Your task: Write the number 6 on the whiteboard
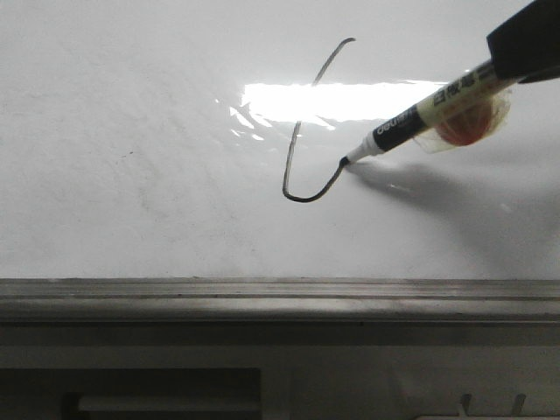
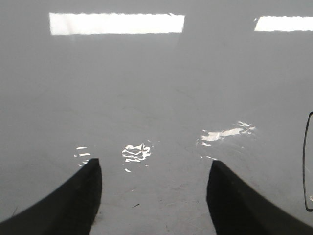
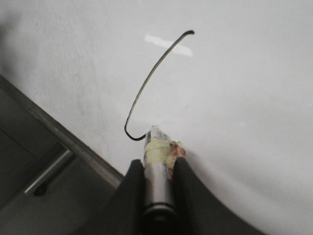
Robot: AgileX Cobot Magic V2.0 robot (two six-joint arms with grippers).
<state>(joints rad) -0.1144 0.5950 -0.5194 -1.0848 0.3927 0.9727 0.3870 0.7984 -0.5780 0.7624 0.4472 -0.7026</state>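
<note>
The whiteboard (image 1: 131,131) fills the front view, glossy white with a bright reflection. On it is a thin black line (image 1: 297,131): a long slanted stroke that hooks round at the bottom, part of the number 6, with no closed loop. It also shows in the right wrist view (image 3: 146,81) and at the edge of the left wrist view (image 2: 306,161). My right gripper (image 3: 157,161) is shut on a black marker (image 1: 420,114) wrapped in tape; its tip touches the board at the line's end (image 1: 346,162). My left gripper (image 2: 154,191) is open and empty over bare board.
A grey metal ledge (image 1: 280,297) runs along the board's bottom edge; it also shows in the right wrist view (image 3: 58,132). Faint grey smudges mark the board's left part (image 1: 149,188). The marker casts a shadow to its right (image 1: 437,188).
</note>
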